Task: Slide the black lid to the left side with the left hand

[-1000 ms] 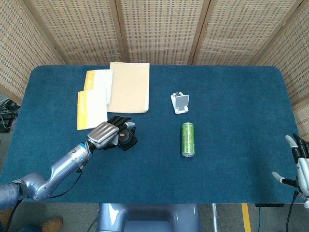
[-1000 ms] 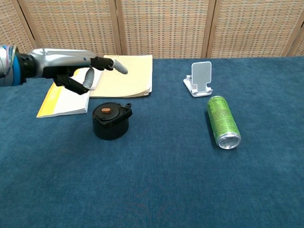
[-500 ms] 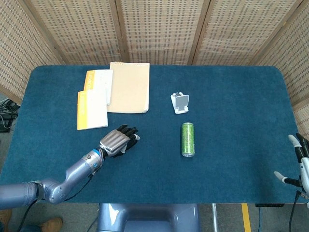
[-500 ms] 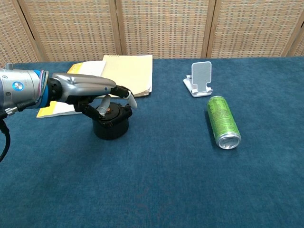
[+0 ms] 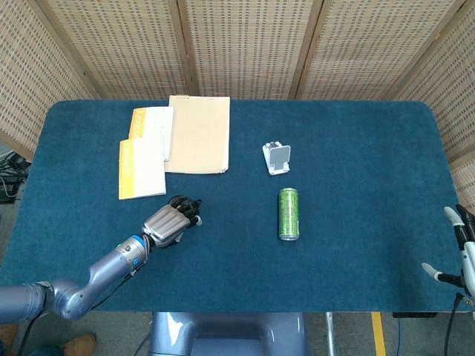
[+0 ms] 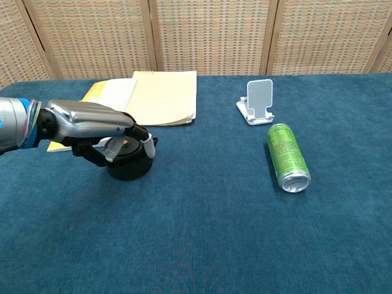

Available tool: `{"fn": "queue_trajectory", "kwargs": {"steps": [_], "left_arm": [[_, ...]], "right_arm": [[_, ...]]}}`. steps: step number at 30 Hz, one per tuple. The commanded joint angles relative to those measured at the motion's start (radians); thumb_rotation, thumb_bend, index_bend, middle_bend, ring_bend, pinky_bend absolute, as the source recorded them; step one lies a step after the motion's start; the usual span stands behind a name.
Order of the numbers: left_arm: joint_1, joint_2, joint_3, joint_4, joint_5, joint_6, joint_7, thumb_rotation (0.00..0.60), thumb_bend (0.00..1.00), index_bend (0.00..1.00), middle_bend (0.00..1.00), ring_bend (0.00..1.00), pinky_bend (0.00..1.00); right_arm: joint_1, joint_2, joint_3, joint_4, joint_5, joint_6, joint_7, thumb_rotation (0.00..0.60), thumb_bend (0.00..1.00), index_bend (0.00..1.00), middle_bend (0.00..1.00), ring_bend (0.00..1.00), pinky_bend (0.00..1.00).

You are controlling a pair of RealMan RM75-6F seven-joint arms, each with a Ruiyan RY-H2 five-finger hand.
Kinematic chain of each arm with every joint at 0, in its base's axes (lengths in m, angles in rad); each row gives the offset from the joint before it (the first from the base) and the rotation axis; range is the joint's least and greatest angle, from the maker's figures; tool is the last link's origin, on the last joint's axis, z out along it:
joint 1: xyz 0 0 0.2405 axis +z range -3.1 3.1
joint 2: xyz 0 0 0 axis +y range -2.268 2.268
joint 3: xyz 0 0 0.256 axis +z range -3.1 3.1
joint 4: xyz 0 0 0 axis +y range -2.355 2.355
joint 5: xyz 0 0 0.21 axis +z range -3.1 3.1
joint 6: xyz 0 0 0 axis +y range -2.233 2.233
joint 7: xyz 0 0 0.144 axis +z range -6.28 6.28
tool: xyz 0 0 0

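The black lid (image 6: 129, 163) is a round cap with an orange spot on top, lying on the blue table left of centre. My left hand (image 6: 92, 126) lies over it from the left, fingers draped across its top and far edge. In the head view the left hand (image 5: 168, 221) covers most of the black lid (image 5: 185, 203), of which only a dark rim shows. My right hand (image 5: 462, 248) hangs off the table's right edge with fingers spread, holding nothing.
A tan folder (image 5: 197, 133) and yellow-edged booklets (image 5: 142, 152) lie behind the lid. A white phone stand (image 5: 277, 158) and a green can (image 5: 288, 213) on its side sit right of centre. Wicker screens stand behind the table (image 5: 356, 148).
The left hand came down onto the lid, then drew it leftward; the lid now sits further left than a second ago. The right hand barely moved.
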Motion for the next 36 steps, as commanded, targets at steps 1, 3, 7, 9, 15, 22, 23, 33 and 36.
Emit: {"fn": "queue_trajectory", "kwargs": {"steps": [1,3,7,9,15,22,23,33,36], "left_arm": [[0.029,0.046,0.039,-0.017,0.075,0.013,-0.019,0.600,1.00,0.26,0.19,0.17,0.00],[0.042,0.077,0.064,-0.021,0.116,0.010,-0.029,0.600,1.00,0.27,0.20,0.17,0.00],[0.069,0.141,0.110,-0.028,0.186,0.019,-0.030,0.600,1.00,0.27,0.20,0.18,0.00],[0.083,0.164,0.122,-0.029,0.212,0.029,-0.042,0.600,1.00,0.26,0.20,0.18,0.00],[0.172,0.233,0.106,-0.029,0.353,0.165,-0.254,0.600,1.00,0.19,0.08,0.11,0.00],[0.220,0.269,0.093,-0.008,0.469,0.233,-0.528,0.600,0.25,0.12,0.02,0.07,0.00],[0.219,0.274,0.098,0.003,0.485,0.221,-0.565,0.600,0.21,0.13,0.03,0.07,0.00],[0.232,0.212,0.129,0.138,0.560,0.166,-0.632,0.600,0.18,0.20,0.09,0.10,0.00],[0.239,0.191,0.132,0.174,0.570,0.162,-0.656,0.600,0.18,0.20,0.10,0.11,0.00]], "right_arm": [[0.000,-0.001,-0.001,-0.003,-0.003,0.001,-0.003,0.600,0.00,0.00,0.00,0.00,0.00],[-0.001,-0.001,-0.003,-0.005,-0.006,0.002,-0.006,0.600,0.00,0.00,0.00,0.00,0.00],[-0.002,-0.001,-0.005,-0.010,-0.011,0.006,-0.010,0.600,0.00,0.00,0.00,0.00,0.00],[-0.003,-0.001,-0.005,-0.012,-0.013,0.007,-0.011,0.600,0.00,0.00,0.00,0.00,0.00],[-0.004,0.000,-0.007,-0.017,-0.019,0.012,-0.012,0.600,0.00,0.00,0.00,0.00,0.00],[-0.003,0.000,-0.011,-0.021,-0.028,0.012,-0.015,0.600,0.00,0.00,0.00,0.00,0.00],[-0.004,0.000,-0.012,-0.022,-0.030,0.014,-0.016,0.600,0.00,0.00,0.00,0.00,0.00],[-0.003,-0.005,-0.012,-0.022,-0.028,0.014,-0.028,0.600,0.00,0.00,0.00,0.00,0.00],[-0.001,-0.008,-0.013,-0.021,-0.026,0.010,-0.035,0.600,0.00,0.00,0.00,0.00,0.00]]}}
